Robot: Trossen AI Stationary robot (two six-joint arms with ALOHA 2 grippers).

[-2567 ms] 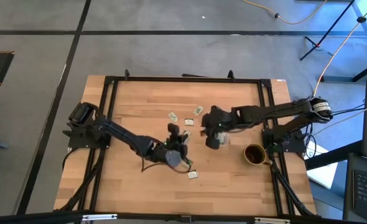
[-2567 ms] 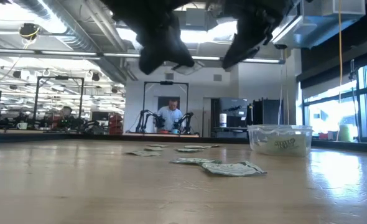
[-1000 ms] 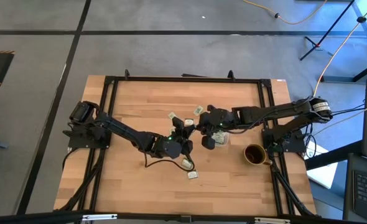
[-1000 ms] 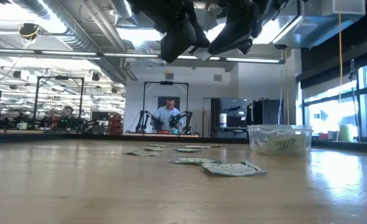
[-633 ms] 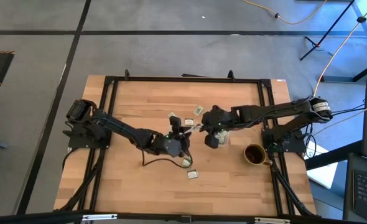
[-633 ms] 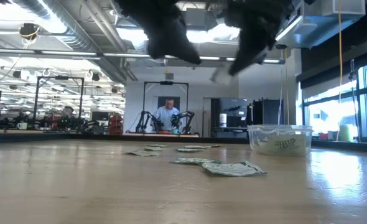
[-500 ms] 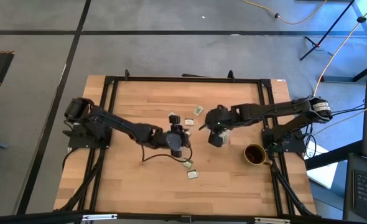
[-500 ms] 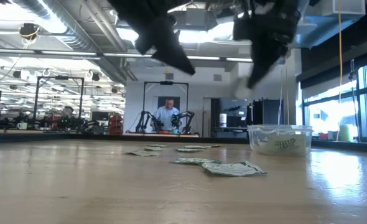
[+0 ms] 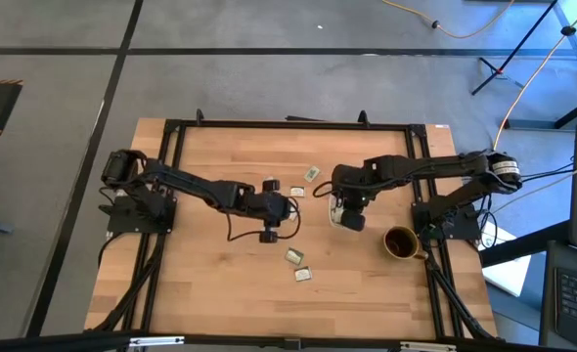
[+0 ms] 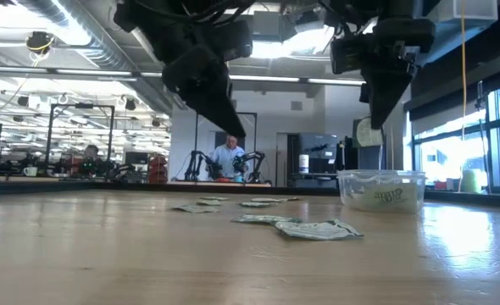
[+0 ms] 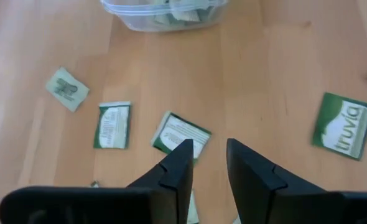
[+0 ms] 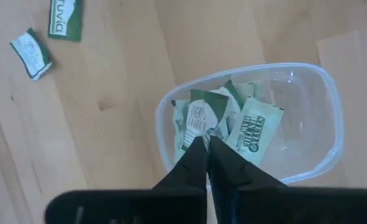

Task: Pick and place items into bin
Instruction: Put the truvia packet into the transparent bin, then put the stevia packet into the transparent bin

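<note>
Several small green-and-white packets lie flat on the wooden table; one (image 11: 180, 134) is just ahead of my left gripper (image 11: 207, 158), which is open, empty and slants down above the table's middle (image 9: 285, 207). The clear bin (image 10: 381, 191) stands right of the middle with several packets inside (image 12: 255, 130). My right gripper (image 12: 207, 144) points steeply down over the bin (image 12: 320, 93), shut on a pale packet (image 10: 369, 133) that hangs above the bin's rim. My right gripper pinches the packet by its upper edge (image 10: 373, 124) between the tips of its two fingers, coming from above and pointing down. The packet hangs below the fingertips, clear of the bin and the table.
A tan mug (image 9: 399, 242) stands near the right edge, close to the bin. Loose packets lie toward the far side (image 9: 312, 174) and toward the near side (image 9: 302, 275). A black frame (image 9: 288, 124) borders the table.
The two grippers stood tip to tip above the table's middle with a packet between them, then parted. My right gripper carried the packet toward the right edge to over the bin and tipped downward. My left gripper drew back toward the left and tipped down.
</note>
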